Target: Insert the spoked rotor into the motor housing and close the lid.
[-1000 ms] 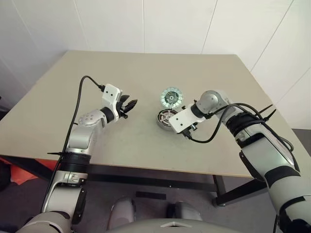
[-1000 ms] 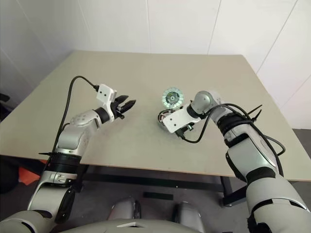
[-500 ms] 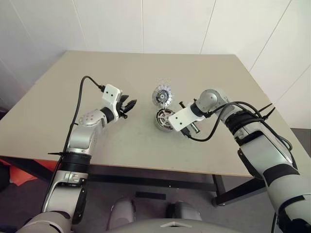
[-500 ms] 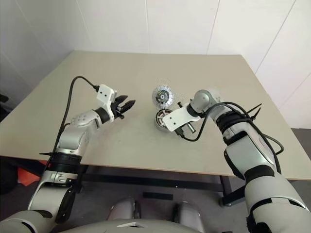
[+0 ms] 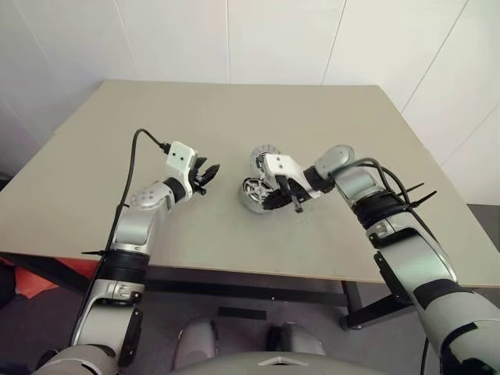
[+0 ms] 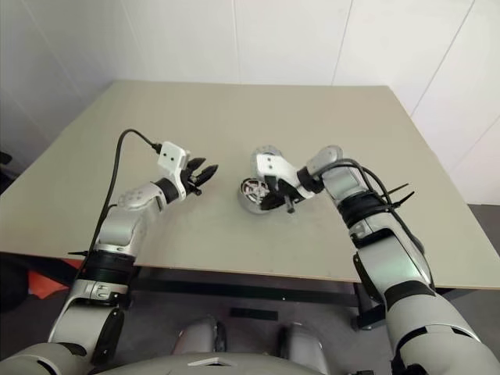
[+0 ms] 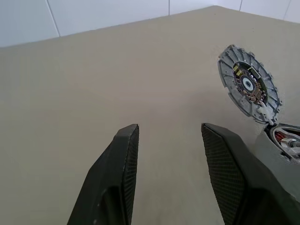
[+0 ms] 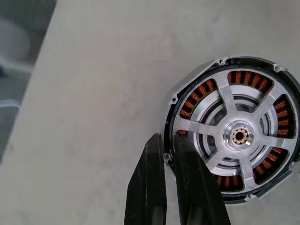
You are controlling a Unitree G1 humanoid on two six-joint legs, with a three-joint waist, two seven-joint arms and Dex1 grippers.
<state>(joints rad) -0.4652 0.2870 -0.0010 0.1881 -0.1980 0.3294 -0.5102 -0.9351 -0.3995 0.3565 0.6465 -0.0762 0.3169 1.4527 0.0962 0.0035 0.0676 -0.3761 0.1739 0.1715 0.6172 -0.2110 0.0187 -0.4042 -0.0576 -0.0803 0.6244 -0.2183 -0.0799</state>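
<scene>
The right gripper (image 8: 167,140), with its jaws apart a second ago, has now turned and pinched the wall of the short round grey metal motor housing (image 5: 251,193). The flat silver spoked rotor (image 8: 240,136) already sits inside over the copper windings. So only the round lid with the segmented ring (image 7: 247,86) remains; it has shifted and now stands tilted just beside the housing, while the left gripper (image 7: 169,129) waits empty with its jaws apart.
</scene>
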